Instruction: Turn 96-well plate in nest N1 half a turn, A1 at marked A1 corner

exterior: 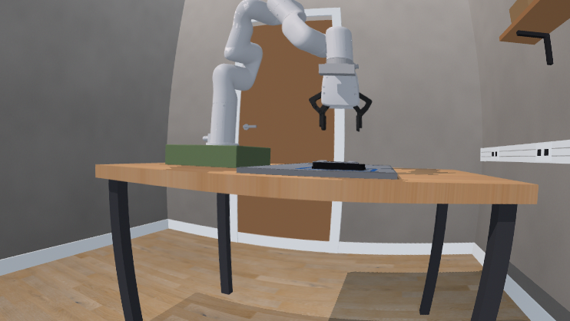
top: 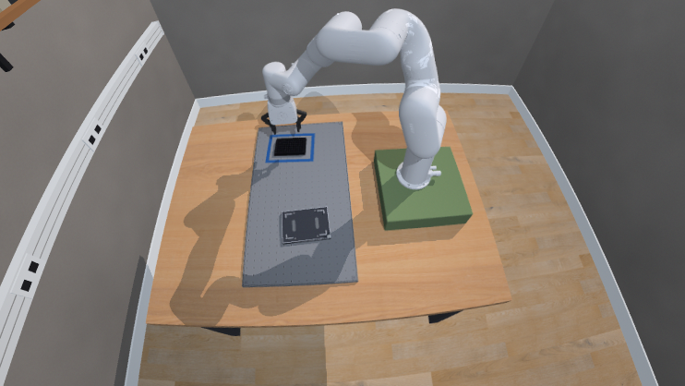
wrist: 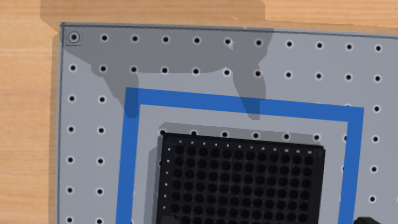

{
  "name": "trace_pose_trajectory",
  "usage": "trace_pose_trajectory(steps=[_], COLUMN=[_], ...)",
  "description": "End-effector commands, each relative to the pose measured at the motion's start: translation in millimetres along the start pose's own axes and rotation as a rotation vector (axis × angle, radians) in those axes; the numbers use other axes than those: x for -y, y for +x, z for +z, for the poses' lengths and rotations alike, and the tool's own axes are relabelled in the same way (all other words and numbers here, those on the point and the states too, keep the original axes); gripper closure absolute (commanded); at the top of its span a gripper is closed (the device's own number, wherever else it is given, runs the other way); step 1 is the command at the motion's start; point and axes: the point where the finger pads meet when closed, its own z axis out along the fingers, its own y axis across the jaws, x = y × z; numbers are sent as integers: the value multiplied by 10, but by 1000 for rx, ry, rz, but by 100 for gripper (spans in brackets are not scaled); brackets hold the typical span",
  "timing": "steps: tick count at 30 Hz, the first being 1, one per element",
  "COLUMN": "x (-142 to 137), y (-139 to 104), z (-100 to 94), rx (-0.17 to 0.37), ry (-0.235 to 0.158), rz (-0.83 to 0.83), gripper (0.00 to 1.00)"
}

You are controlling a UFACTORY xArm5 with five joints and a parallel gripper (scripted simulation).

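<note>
The black 96-well plate [top: 289, 146] [exterior: 338, 164] [wrist: 240, 185] lies flat inside a blue marked rectangle [top: 289, 135] [wrist: 240, 104] at the far end of the grey breadboard [top: 296, 268] [exterior: 279, 170] [wrist: 90, 100]. I cannot make out its cut-off corner. The plate nest [top: 305, 237], dark with white corner locators, sits on the near half of the breadboard and holds nothing. My gripper [top: 283, 126] [exterior: 340, 127] is open and empty. It points straight down and hangs well above the plate, with its fingers spread along the plate's long side.
The arm's green base block [top: 431, 201] [exterior: 217, 155] stands on the wooden table [top: 421, 278] to the right of the breadboard. The arm arches over the table's far side.
</note>
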Motion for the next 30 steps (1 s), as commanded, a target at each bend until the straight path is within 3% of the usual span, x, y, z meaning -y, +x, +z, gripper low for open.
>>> trace_pose_trajectory(steps=[1,3,30], x=[13,13,13], y=[6,6,6], z=[-16,84,84], rx=[1,1,3], ry=[5,5,5], rz=[68,135,968], gripper=[0,0,0])
